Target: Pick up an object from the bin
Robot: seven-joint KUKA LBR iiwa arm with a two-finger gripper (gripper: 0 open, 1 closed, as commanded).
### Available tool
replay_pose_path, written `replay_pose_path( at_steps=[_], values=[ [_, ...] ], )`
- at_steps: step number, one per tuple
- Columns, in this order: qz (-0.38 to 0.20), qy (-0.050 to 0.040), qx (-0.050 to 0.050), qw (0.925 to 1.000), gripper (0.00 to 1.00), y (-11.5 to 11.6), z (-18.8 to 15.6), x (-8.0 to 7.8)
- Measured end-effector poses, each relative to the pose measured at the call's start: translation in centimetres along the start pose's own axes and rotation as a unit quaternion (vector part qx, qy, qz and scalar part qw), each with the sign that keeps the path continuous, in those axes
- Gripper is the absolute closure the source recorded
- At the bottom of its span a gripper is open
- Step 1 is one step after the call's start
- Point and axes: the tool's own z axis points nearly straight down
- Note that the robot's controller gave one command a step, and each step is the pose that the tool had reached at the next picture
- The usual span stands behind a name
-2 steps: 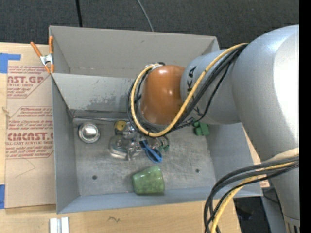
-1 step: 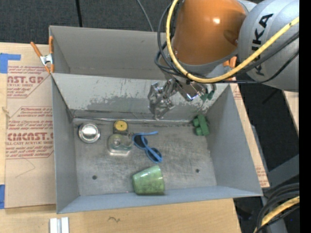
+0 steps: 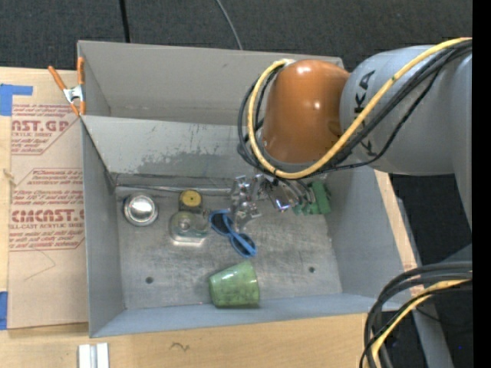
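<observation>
Grey metal bin (image 3: 100, 228) seen from above. The arm (image 3: 418, 110) enters from 3 o'clock, its wrist under an orange cover (image 3: 303, 113) ringed by cables. The gripper (image 3: 247, 199) hangs just past the floor's centre towards 12 o'clock. Whether it is released or clenched cannot be told from this angle.

Its tip stands at the 12 o'clock end of a blue loop (image 3: 239, 240), possibly a clip, which lies near the centre of the floor. Contact between the two is unclear.

- At 6 o'clock, near the front wall: a green cup (image 3: 235, 286) on its side.
- At 9 o'clock: a round silver tin (image 3: 140, 209).
- Between the tin and the loop: a yellow disc (image 3: 190, 198) and a clear lump (image 3: 187, 228).
- At 2 o'clock, beside the gripper: a green block (image 3: 316, 199).
</observation>
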Motion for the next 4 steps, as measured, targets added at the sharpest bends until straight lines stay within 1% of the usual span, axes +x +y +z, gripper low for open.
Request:
replay_pose_path(
  at_steps=[1, 2, 3, 4],
  values=[
    [0.0, -0.0029, 0.0, 1.0, 0.0, 0.0, -0.3, -0.2],
    [0.019, -0.0045, 0.0, 0.9998, 0.0, -2.8, 10.7, -2.0],
    [0.018, -0.0028, 0.0, 0.9998, 1.0, -2.8, 10.3, -2.0],
    [-0.164, -0.007, 0.003, 0.9864, 1.0, -4.1, -11.1, -2.5]
  ],
)
